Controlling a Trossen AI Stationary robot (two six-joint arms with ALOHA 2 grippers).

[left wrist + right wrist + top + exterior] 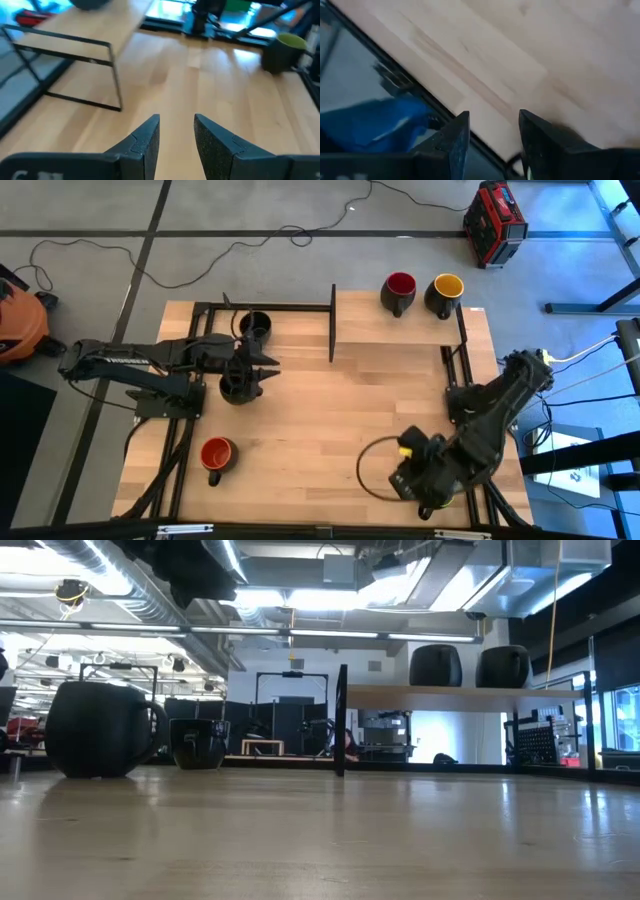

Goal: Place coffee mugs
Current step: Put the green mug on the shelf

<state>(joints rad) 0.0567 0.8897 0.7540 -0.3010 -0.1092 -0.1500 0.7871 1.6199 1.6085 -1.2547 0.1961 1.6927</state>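
Observation:
Two coffee mugs stand on the raised wooden shelf (390,328) at the far right, one red inside (398,290), one yellow inside (445,292). A black-inside mug (255,325) stands at the far left. Another dark mug (236,388) stands just beside my left gripper (176,131), which is open and empty, pointing toward the table's right. A red-inside mug (215,455) stands near the front left. A green-inside mug (284,49) stands by the right arm, partly hidden in the high view. My right gripper (493,131) is open and empty, pointing down over the near right edge.
The shelf rests on a black metal frame with an upright bar (332,325) at its left end. A dark cable loop (372,470) sticks out above the table from the right arm's wrist. Bare wood (340,410) spreads across the table's middle.

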